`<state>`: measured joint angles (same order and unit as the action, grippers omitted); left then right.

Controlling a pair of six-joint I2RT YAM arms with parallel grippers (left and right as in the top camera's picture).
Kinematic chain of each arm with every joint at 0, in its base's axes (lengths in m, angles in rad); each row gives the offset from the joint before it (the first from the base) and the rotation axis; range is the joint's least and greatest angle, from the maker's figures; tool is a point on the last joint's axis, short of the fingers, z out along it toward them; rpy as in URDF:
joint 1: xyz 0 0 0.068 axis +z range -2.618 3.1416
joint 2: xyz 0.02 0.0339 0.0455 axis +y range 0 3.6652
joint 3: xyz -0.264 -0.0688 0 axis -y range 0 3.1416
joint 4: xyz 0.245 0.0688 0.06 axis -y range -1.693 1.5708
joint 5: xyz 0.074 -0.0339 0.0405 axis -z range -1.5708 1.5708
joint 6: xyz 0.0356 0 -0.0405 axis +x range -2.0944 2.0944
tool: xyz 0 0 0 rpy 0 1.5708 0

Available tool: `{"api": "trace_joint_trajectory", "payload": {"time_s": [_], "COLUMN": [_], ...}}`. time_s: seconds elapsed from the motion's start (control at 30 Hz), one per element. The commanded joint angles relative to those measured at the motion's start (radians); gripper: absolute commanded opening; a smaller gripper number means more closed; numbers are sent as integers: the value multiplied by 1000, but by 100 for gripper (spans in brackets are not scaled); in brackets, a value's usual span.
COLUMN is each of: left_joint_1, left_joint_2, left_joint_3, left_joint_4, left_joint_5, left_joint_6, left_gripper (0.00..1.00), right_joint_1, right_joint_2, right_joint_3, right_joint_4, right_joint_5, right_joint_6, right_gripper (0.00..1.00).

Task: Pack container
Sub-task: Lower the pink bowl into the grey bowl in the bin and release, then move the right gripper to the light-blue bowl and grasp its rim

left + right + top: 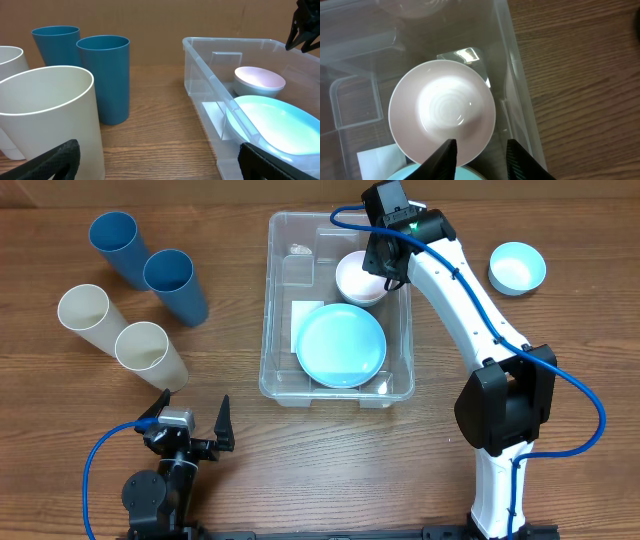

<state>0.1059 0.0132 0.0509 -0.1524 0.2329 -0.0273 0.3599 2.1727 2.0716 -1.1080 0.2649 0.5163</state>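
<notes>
Two grippers for you to check, starting on the left. Your left gripper (190, 420) is held above the near edge of the wooden table (60, 415), its fingers spread wide with nothing between them. Just ahead of it stand two cream cups (140, 350) and, further back, two blue cups (170, 280). All four are upright, smooth and slightly tapered, and the nearest cream cup fills much of that wrist's view.

At the centre you have the container (268, 330), a clear rectangular bin with rounded corners and a white label (303, 320) on its floor. Inside it, a glossy pale-blue round plate (340, 345) lies at the near end, with a pink bowl (355, 280) just behind it by the right wall.

Your right gripper (480, 157) hangs over that bowl with its fingers partly apart. One finger is above the bowl's rim, not touching it. A small blue bowl (517, 267) sits on the table to the right of the bin.
</notes>
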Motion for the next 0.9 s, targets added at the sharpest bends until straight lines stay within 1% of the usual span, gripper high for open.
{"api": "trace_joint_trajectory", "payload": {"time_s": [0.0,0.1,0.2,0.4,0.43,0.47,0.5,0.53,0.63,0.7,0.87], "left_joint_1": [7,7,7,7,7,7,7,7,7,7,7], "left_joint_2": [-9,-9,-9,-9,-9,-9,-9,-9,-9,-9,-9], "left_joint_3": [-6,-6,-6,-6,-6,-6,-6,-6,-6,-6,-6], "left_joint_4": [3,3,3,3,3,3,3,3,3,3,3], "left_joint_5": [11,11,11,11,11,11,11,11,11,11,11], "left_joint_6": [-14,-14,-14,-14,-14,-14,-14,-14,-14,-14,-14], "left_gripper": [100,100,100,100,100,100,100,100,100,100,100], "right_joint_1": [1,3,-3,-65,-89,-118,-140,-171,-283,-362,-510], "right_joint_2": [-12,-13,-24,-71,-79,-86,-88,-88,-84,-84,-82], "right_joint_3": [21,68,122,223,234,237,237,237,229,213,143], "right_joint_4": [2,-47,-87,-151,-155,-154,-154,-155,-153,-133,-87], "right_joint_5": [-8,-3,-3,-3,-3,-4,-3,-5,-38,-79,-143], "right_joint_6": [-56,-73,-76,-74,-70,-67,-55,-40,-14,-14,9], "right_gripper": [33,30,30,37,43,57,67,72,82,86,91]}}
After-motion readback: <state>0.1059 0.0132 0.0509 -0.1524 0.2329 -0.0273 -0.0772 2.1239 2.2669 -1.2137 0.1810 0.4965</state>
